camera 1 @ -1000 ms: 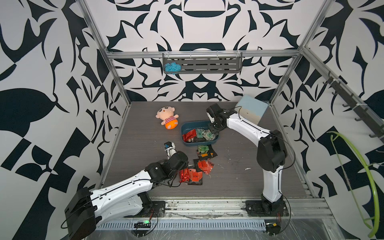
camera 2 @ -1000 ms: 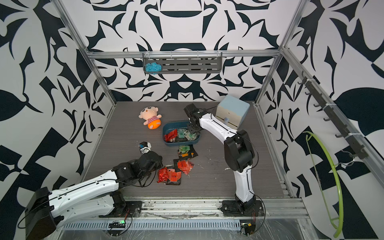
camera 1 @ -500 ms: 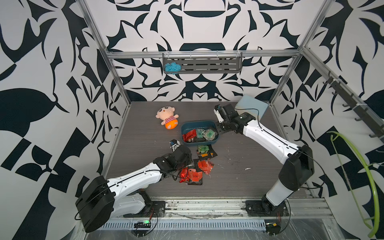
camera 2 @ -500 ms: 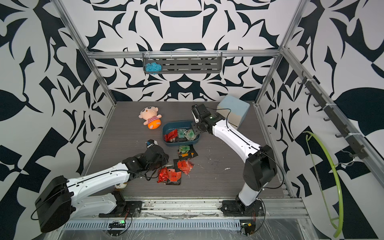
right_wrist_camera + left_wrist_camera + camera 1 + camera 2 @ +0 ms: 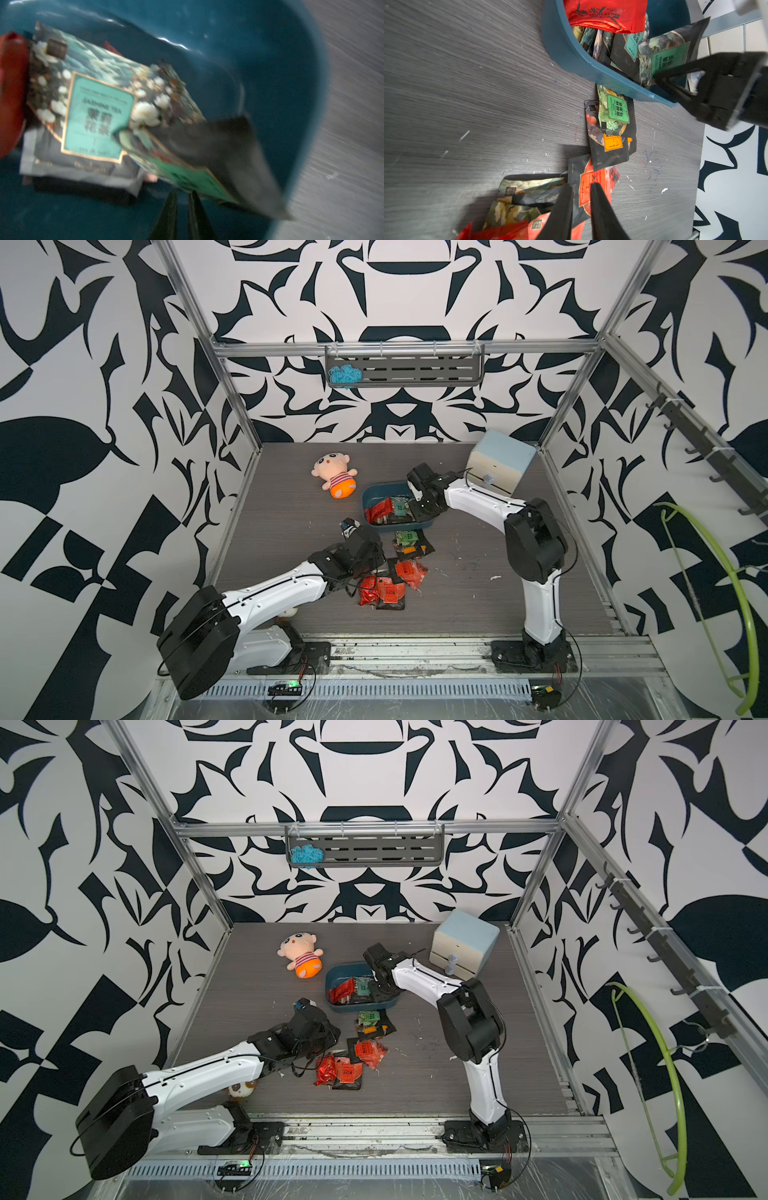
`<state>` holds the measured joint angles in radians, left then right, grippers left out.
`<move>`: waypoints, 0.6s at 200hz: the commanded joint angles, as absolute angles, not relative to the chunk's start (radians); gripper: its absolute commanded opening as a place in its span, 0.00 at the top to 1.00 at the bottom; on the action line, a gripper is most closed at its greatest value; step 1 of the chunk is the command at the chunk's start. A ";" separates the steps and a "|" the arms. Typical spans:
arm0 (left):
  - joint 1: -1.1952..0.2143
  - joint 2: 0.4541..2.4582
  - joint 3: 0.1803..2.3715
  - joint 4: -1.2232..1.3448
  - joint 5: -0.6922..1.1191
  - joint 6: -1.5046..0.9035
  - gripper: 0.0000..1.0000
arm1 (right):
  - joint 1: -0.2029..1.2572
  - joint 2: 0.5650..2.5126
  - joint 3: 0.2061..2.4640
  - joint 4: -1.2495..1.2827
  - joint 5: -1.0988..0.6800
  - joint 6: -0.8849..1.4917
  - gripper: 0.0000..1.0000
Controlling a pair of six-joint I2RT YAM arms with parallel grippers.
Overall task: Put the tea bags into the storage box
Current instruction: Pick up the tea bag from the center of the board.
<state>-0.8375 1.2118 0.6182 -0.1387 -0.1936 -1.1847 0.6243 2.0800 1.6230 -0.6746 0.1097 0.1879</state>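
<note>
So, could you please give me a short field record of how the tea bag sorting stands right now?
storage box: lidless, on the table, several tea bags inside
loose tea bags: overlapping pile on the table, by the box's near side
left tool: over the loose pile, jaws narrowly apart, grip unclear
right tool: over the box, tips at a green-labelled sachet, grip unclear
bystanders: plush doll, mini cabinet
</note>
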 commanded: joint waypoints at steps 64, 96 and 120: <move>-0.835 1.179 0.589 -0.136 -0.197 -1.201 0.79 | 0.643 2.058 1.727 -0.672 0.158 0.186 0.85; -0.834 1.205 0.595 -0.110 -0.174 -1.208 0.79 | 0.643 1.929 1.612 -0.610 0.138 0.194 0.83; -0.834 1.230 0.609 -0.091 -0.154 -1.209 0.79 | 0.643 1.796 1.486 -0.562 0.140 0.223 0.82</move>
